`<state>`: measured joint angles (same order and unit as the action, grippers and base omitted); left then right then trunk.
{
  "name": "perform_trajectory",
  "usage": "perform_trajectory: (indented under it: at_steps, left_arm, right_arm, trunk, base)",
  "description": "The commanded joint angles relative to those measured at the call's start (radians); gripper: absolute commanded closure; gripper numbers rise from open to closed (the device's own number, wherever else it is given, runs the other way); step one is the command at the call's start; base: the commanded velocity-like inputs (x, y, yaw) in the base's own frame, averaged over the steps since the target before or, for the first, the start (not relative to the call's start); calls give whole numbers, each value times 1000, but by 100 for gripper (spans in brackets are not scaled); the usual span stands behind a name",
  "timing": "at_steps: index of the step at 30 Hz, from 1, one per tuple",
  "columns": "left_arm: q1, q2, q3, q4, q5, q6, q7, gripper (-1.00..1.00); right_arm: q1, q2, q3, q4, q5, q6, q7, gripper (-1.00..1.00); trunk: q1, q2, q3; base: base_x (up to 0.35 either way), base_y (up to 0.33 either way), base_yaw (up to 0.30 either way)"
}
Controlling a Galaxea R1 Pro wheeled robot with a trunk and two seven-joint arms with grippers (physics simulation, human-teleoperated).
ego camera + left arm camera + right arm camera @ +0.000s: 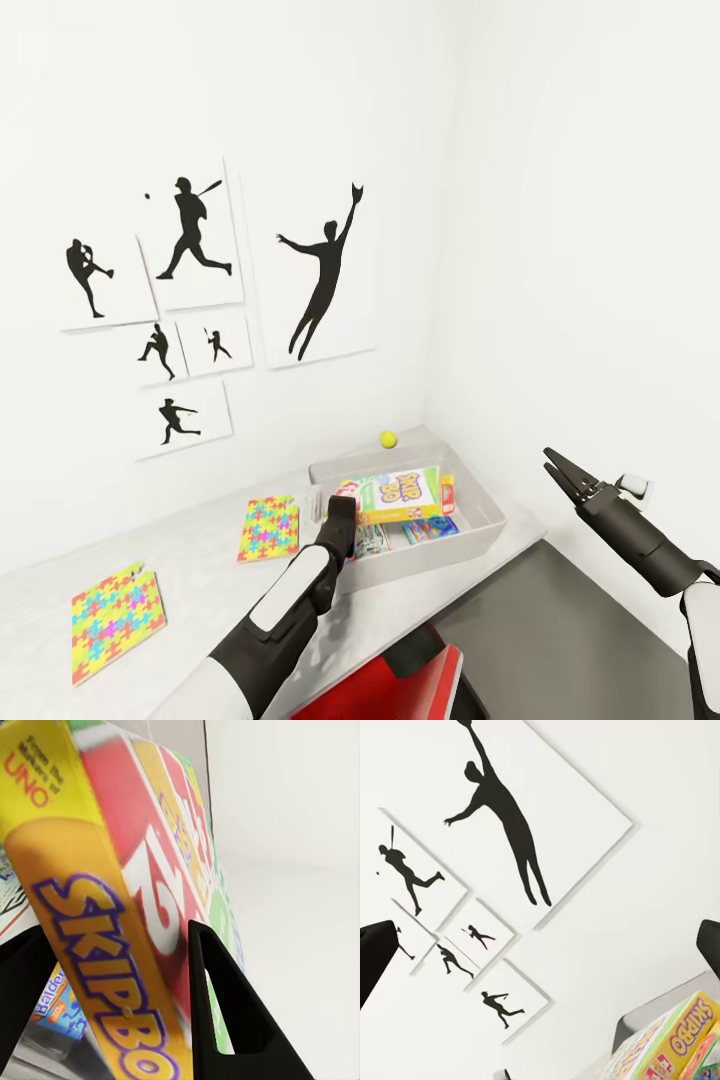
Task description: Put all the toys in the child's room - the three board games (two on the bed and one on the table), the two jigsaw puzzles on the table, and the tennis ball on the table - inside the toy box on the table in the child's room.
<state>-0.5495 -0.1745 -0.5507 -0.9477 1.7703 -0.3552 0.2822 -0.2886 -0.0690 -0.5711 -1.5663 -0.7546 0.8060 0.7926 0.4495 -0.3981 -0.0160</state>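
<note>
The light grey toy box stands on the pale table near the corner. My left gripper is shut on the "SKIP BO" board game, holding it tilted over the box. A small blue board game and another colourful one lie inside the box. The tennis ball rests on the table behind the box. Two jigsaw puzzles lie flat to the left. My right gripper hangs open to the right of the table, apart from everything.
Baseball silhouette pictures hang on the white wall behind the table. A red object sits low in front of the table. Dark grey floor lies to the right of the table's end.
</note>
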Motion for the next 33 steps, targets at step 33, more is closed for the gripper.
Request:
perform_trajectory:
  at_steps: [33]
  left_arm:
    - [-40, 0, -3, -50, -5, -62, 103, 100]
  right_arm:
    - [-1, 4, 3, 0, 0, 3, -2, -100]
  trunk:
    - [1, -2, -56]
  base:
    - [0, 0, 0]
